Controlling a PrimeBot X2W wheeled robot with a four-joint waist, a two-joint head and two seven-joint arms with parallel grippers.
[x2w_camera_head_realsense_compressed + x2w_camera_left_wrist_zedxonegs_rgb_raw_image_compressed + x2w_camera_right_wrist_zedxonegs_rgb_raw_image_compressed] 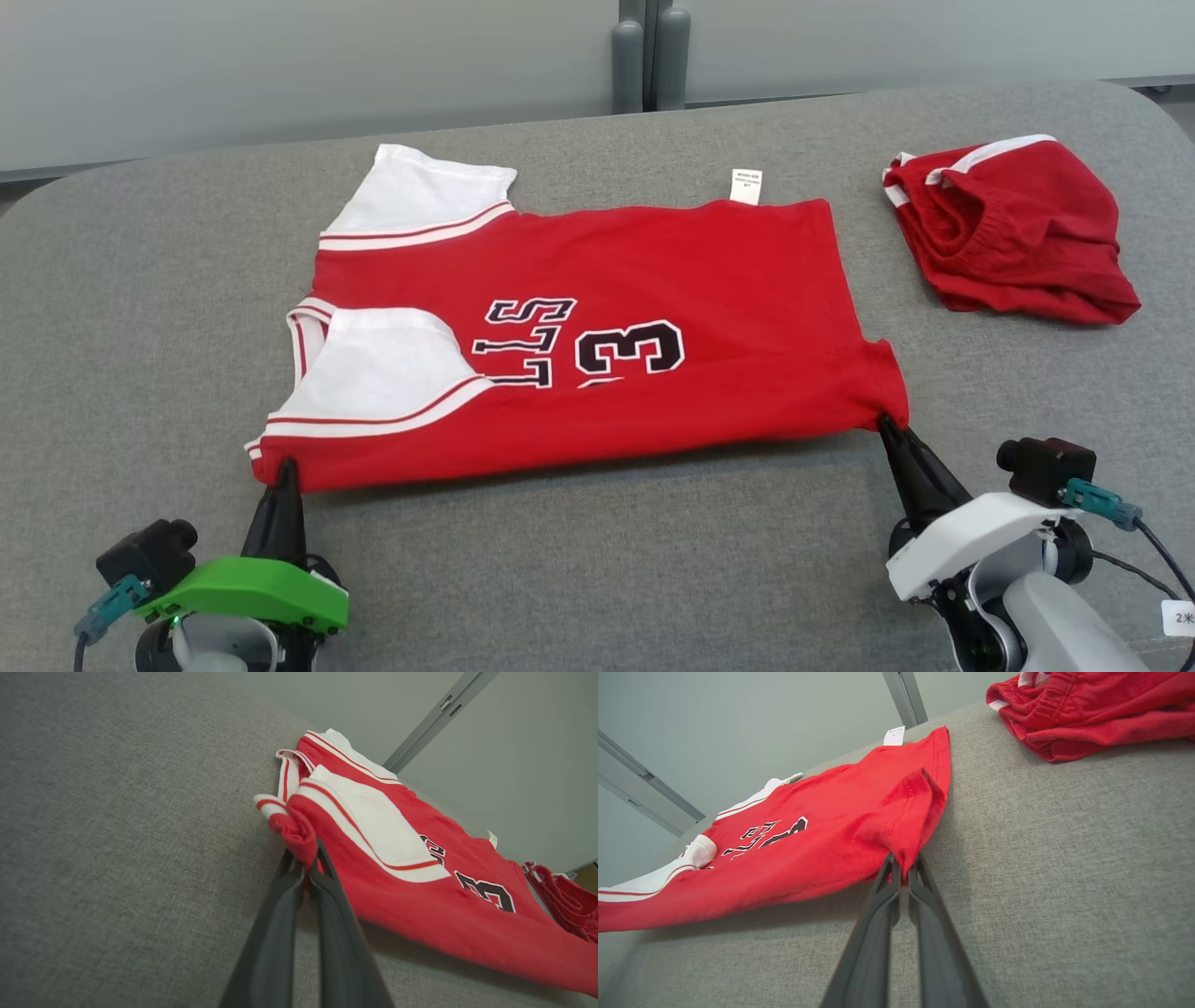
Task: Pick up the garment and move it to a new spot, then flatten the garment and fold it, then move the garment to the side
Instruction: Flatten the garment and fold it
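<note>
On my left, the left tool (285,471) is pressed together on the near shoulder corner of the red jersey with white sleeves and black lettering (653,280). The left wrist view shows a small bunch of red cloth caught between its tips (306,865). The jersey lies spread sideways across the middle of the grey fabric-covered desk (597,560), collar to my left and hem to my right, with a small white label (745,186) poking out at the far edge. The near sleeve lies folded in over the chest. The lettering looks cut off along the near edge, so a first fold may already be in, though I can't tell that for sure from here. The right tool (887,427) is pinching the near hem corner, which rises into a little peak above its tips (901,870). Further right, well apart, sits a crumpled pair of red shorts with white trim (1018,233). I'd judge that relocating and flattening are done and folding is under way; finishing the folds and moving the jersey to the side are left
</note>
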